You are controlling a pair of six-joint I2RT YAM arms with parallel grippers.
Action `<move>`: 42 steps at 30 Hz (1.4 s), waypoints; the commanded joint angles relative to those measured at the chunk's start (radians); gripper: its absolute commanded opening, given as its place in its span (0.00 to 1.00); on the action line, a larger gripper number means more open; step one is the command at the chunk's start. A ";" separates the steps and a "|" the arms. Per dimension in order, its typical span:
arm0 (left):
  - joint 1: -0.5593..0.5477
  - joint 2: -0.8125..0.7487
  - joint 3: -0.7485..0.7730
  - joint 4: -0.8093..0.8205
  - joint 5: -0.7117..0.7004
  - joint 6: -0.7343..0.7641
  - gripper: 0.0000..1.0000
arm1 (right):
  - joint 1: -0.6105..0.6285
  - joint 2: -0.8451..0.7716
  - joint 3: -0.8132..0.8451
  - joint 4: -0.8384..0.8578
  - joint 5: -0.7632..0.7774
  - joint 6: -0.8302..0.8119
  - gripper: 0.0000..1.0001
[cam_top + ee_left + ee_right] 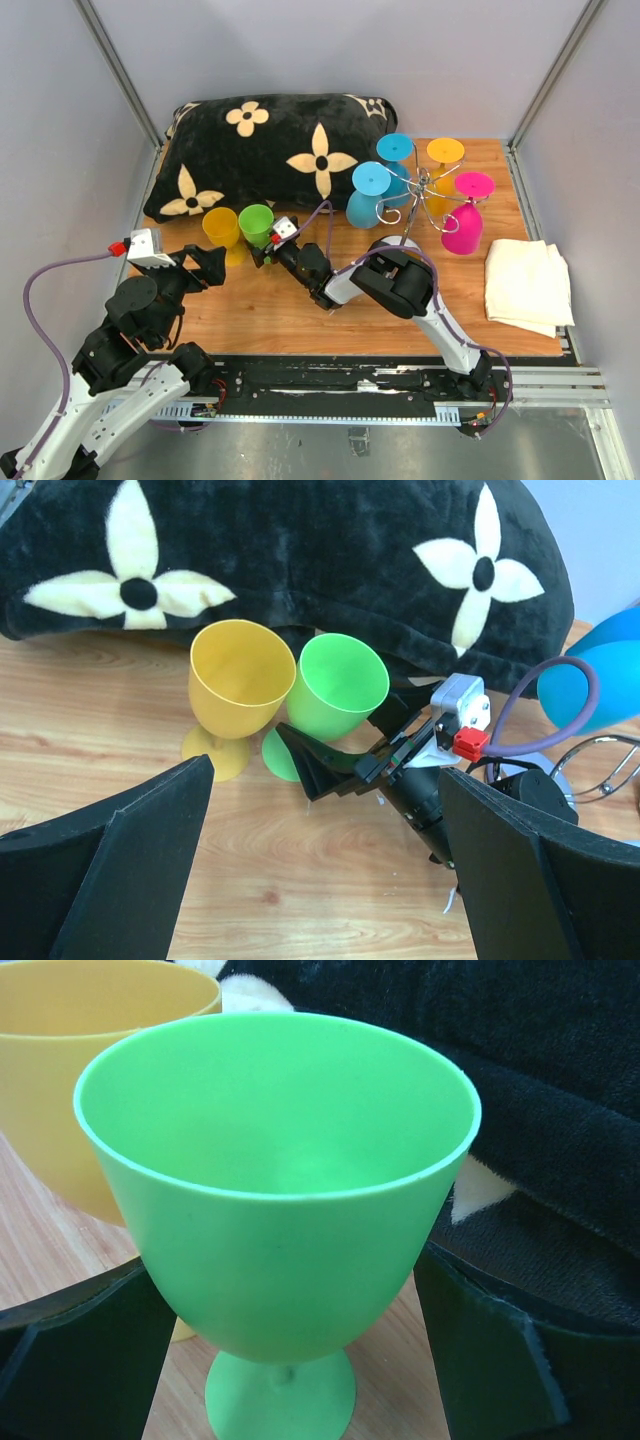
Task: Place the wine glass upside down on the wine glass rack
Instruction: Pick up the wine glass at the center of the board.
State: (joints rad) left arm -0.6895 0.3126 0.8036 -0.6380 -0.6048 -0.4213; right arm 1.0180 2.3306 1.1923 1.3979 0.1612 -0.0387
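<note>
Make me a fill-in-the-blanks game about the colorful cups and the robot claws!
1. The right claw stands open around a wine glass coloured ____.
2. On the wine glass rack, the number of hanging wine glasses is ____.
3. The pillow behind the standing cups is ____ with cream flowers.
4. The left claw is open and holds ____.

Missing words: green; four; black; nothing.

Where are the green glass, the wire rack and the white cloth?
green glass [280, 1250]: right wrist view, bowl's outer wall.
wire rack [424, 185]: top view, central hub of its arms.
white cloth [525, 280]: top view, its middle.
</note>
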 commanded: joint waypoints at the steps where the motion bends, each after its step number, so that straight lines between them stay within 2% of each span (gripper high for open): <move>1: 0.002 0.011 -0.007 0.032 -0.001 0.012 1.00 | -0.013 0.031 0.032 0.078 -0.001 -0.014 0.93; 6: 0.005 0.012 -0.009 0.034 0.003 0.013 1.00 | -0.016 0.045 0.054 0.076 0.000 -0.012 0.91; 15: 0.011 0.018 -0.009 0.035 0.004 0.015 1.00 | -0.016 0.053 0.063 0.085 -0.008 -0.015 0.69; 18: 0.017 0.019 -0.009 0.035 0.004 0.015 1.00 | -0.016 0.047 0.047 0.106 0.000 -0.013 0.66; 27: 0.026 0.027 -0.010 0.030 -0.014 0.010 1.00 | -0.016 -0.044 -0.067 0.143 0.012 -0.009 0.63; 32: 0.040 0.019 0.006 -0.011 -0.097 -0.023 1.00 | -0.010 -0.122 -0.174 0.150 0.011 -0.013 0.62; 42: 0.044 0.050 0.036 -0.002 -0.057 -0.020 1.00 | 0.076 -0.339 -0.438 0.144 0.066 -0.062 0.62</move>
State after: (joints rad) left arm -0.6556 0.3328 0.8040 -0.6464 -0.6575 -0.4274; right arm 1.0363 2.0914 0.8276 1.4826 0.1886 -0.0490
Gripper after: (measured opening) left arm 0.994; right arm 0.745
